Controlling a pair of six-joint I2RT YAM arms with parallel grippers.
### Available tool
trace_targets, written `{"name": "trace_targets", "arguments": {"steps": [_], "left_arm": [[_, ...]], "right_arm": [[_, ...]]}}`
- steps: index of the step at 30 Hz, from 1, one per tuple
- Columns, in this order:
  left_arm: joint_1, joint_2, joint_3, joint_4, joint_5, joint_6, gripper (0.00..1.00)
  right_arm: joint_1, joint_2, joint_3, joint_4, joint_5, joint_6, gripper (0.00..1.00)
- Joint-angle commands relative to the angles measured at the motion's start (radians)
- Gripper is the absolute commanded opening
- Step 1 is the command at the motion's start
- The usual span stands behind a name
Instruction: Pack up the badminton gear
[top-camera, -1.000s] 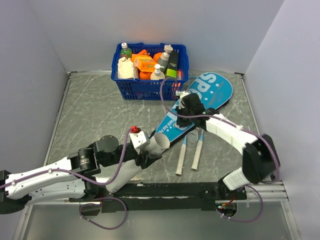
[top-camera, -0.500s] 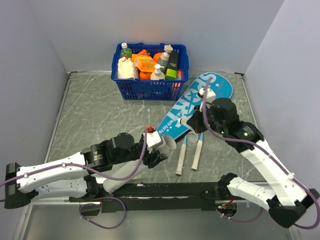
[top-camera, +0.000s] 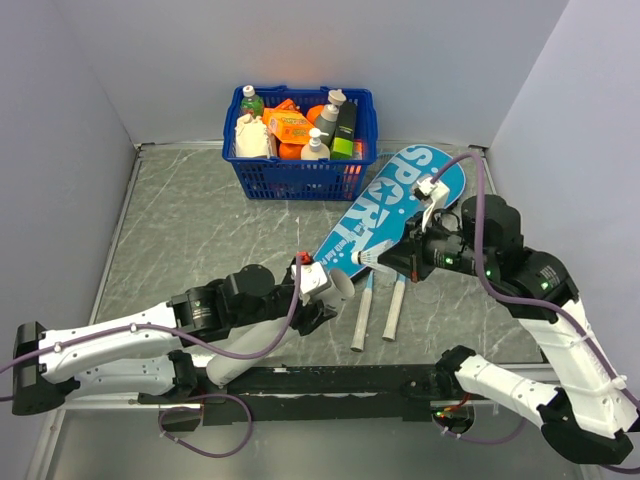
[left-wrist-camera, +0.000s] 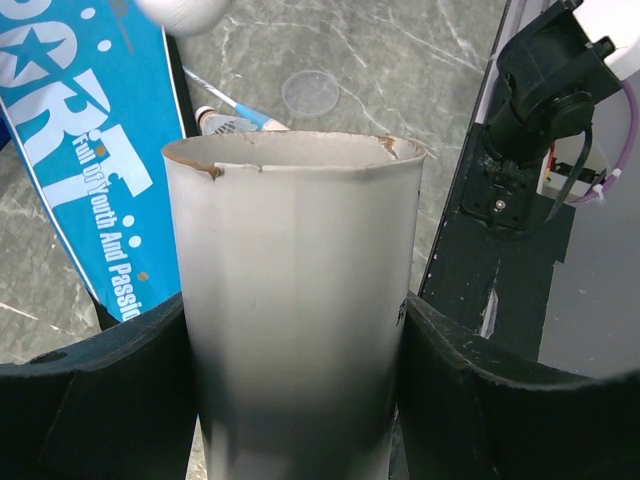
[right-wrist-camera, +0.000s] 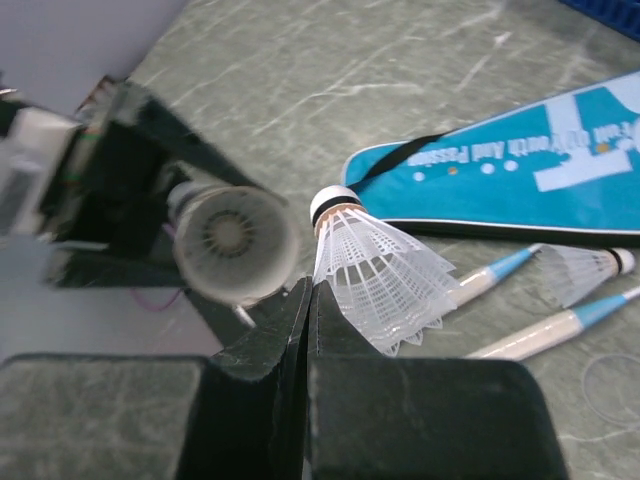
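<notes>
Shuttlecock (right-wrist-camera: 375, 265) pinched in right hand (right-wrist-camera: 308, 290), clear gap to open tube (right-wrist-camera: 232, 240)

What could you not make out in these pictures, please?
- Tube, inside: left wrist view shows only its wall; right wrist view blurs its mouth.
- Rackets, heads: top view, hidden by the case.
- Basket labels: top view, too small.
- White blob: left wrist view, blurred and cut by the top edge.

Grey marbled tabletop (top-camera: 190, 210), plain pale walls (top-camera: 300, 50), soft even light
</notes>
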Motion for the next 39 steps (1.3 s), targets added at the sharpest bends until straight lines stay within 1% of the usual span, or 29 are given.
{"name": "trace_targets", "arguments": {"steps": [1, 7, 9, 14, 21, 27, 31, 35, 39], "left_arm": [[-0.006, 0.03, 0.015, -0.114, -0.024, 0.104, 0.01], [-0.017, 0.031, 0.013, -0.111, -0.05, 0.102, 0.01], [-0.019, 0.027, 0.013, -0.111, -0.057, 0.104, 0.01], [-0.025, 0.008, 0.013, -0.111, -0.062, 0.102, 0.01], [-0.032, -0.002, 0.019, -0.112, -0.051, 0.098, 0.01], [-0.038, -0.021, 0.019, -0.102, -0.031, 0.087, 0.01], [-0.042, -0.019, 0.027, -0.1, -0.008, 0.082, 0.01], [-0.048, -0.033, 0.028, -0.094, 0.005, 0.078, 0.02], [-0.051, -0.059, 0.024, -0.085, 0.002, 0.078, 0.02]], "right_arm": [[0.007, 0.013, 0.092, -0.105, -0.104, -0.041, 0.0], [0.01, 0.025, 0.137, -0.181, -0.173, -0.08, 0.0], [0.023, 0.033, 0.144, -0.204, -0.168, -0.087, 0.0], [0.046, 0.044, 0.131, -0.193, -0.186, -0.089, 0.0], [0.085, 0.099, 0.127, -0.149, -0.199, -0.074, 0.0], [0.101, 0.149, 0.1, -0.08, -0.234, -0.072, 0.0], [0.102, 0.169, 0.026, 0.037, -0.353, -0.058, 0.0], [0.105, 0.2, -0.047, 0.153, -0.415, -0.023, 0.0], [0.127, 0.231, -0.09, 0.224, -0.444, 0.015, 0.0]]}}
